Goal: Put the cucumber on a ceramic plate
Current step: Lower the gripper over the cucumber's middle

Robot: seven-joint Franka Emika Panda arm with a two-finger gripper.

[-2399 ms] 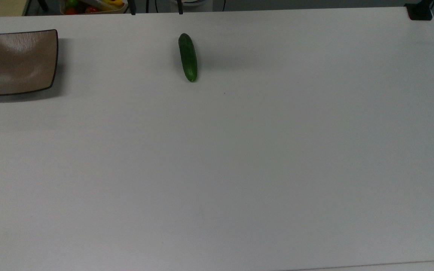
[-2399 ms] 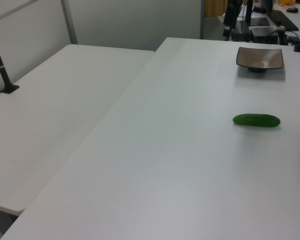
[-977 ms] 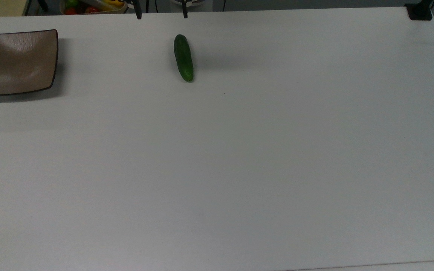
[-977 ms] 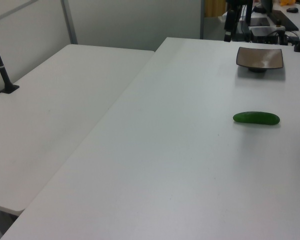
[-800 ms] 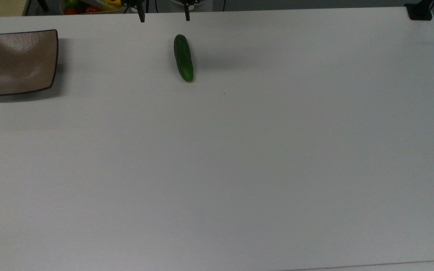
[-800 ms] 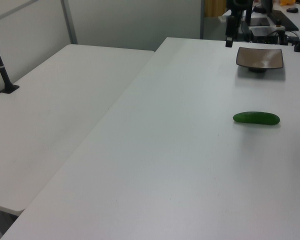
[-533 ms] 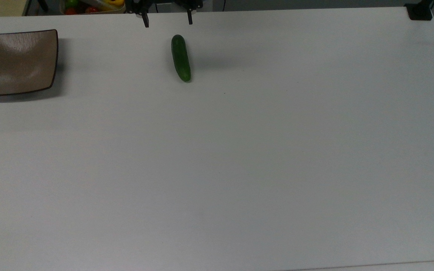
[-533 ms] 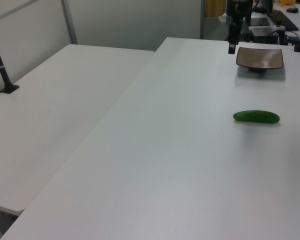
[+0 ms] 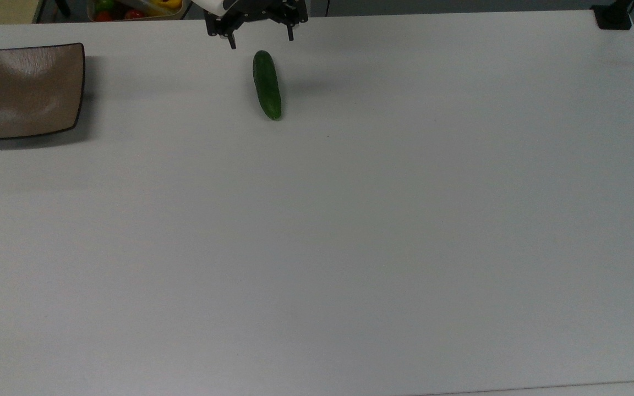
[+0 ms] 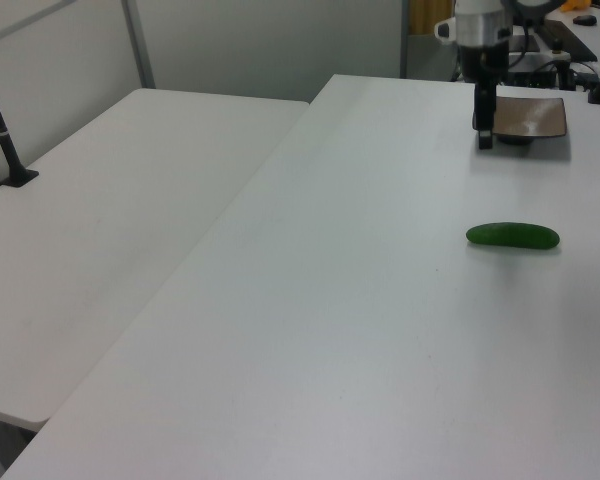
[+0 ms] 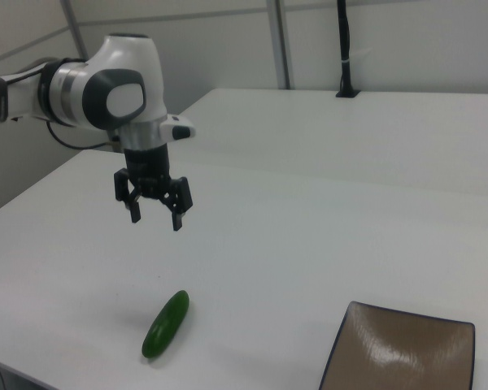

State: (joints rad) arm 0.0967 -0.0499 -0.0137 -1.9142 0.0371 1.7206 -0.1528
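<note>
Now gripper (image 11: pixel 155 218) hangs above table, fingers spread, empty. Cucumber (image 11: pixel 166 324) lies below and nearer right view's camera, long axis running toward gripper. Plate (image 11: pixel 400 351) well apart.

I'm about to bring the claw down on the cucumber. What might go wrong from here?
1. The cucumber is round, glossy and lying loose on the table; an off-centre pinch may roll or squirt it away.
2. The open claw hangs above the table short of the cucumber's far end, so a straight drop may catch only the tip.
3. The ceramic plate sits well apart near the table edge; a weak grip could drop the cucumber in transit.
</note>
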